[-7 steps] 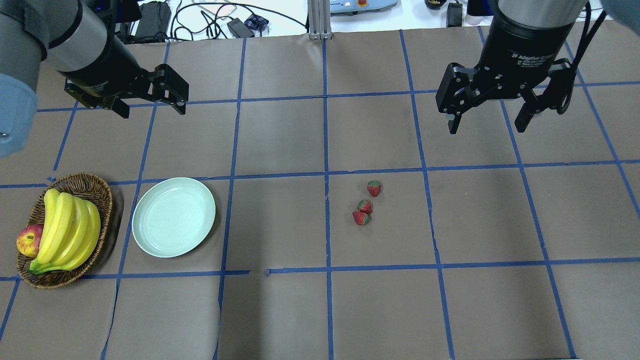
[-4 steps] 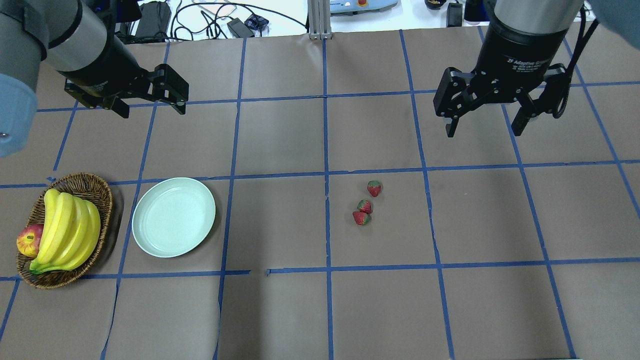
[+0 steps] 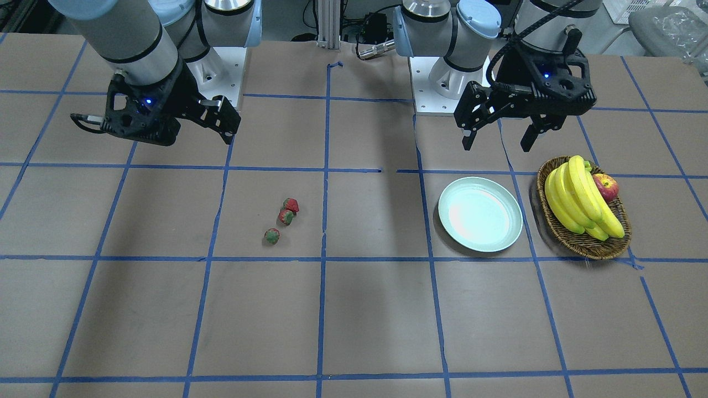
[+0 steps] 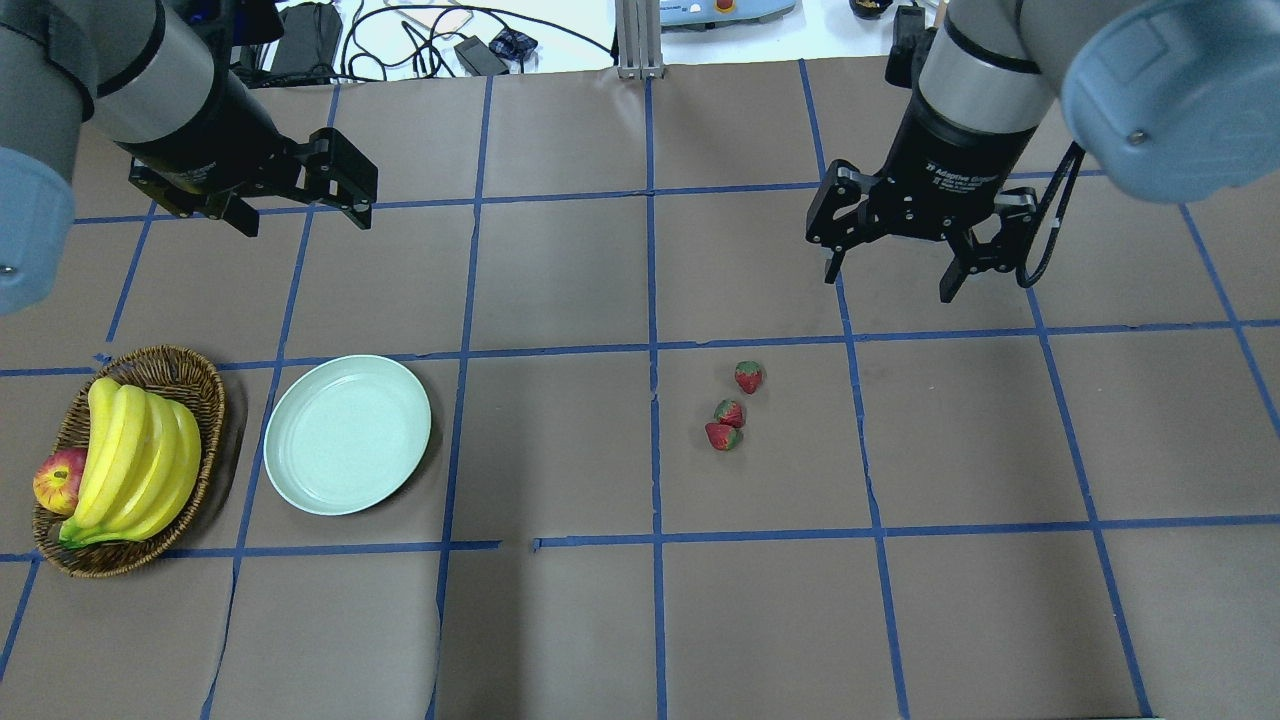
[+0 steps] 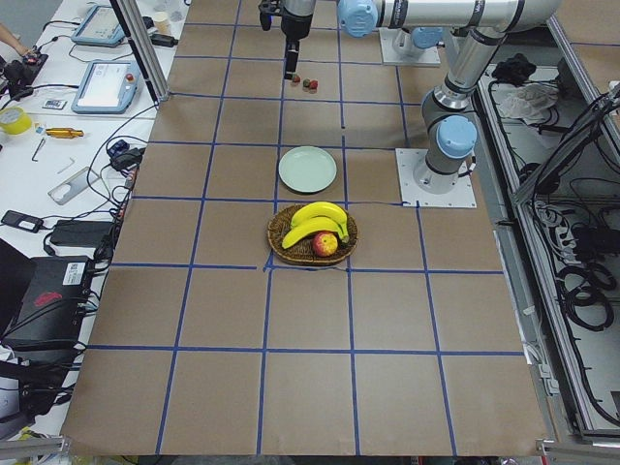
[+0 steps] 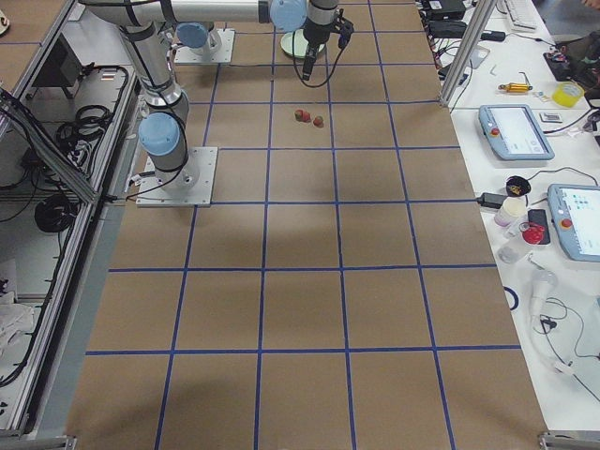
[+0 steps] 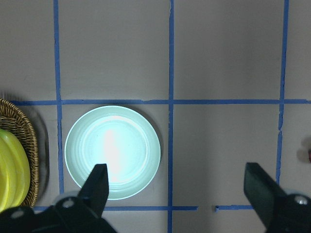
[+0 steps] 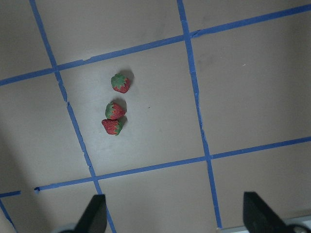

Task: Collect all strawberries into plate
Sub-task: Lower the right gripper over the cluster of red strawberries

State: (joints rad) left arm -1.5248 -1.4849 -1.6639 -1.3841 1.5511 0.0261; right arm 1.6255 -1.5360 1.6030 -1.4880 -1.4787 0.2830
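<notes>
Right pincer (image 4: 888, 287) moved nearer strawberries (image 4: 729, 412), well apart.

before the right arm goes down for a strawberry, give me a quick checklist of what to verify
1. Right gripper open and empty: ok.
2. Right gripper directly over the berries: not ok, it hangs off to one side of them.
3. Strawberries, all three on the table in plain view: ok.
4. Room for fingers around a single berry: ok for the lone strawberry; cannot tell for the other two, which lie close together.
5. Plate empty and ready to receive: ok.
6. Left gripper open, empty, touching nothing: ok.
</notes>
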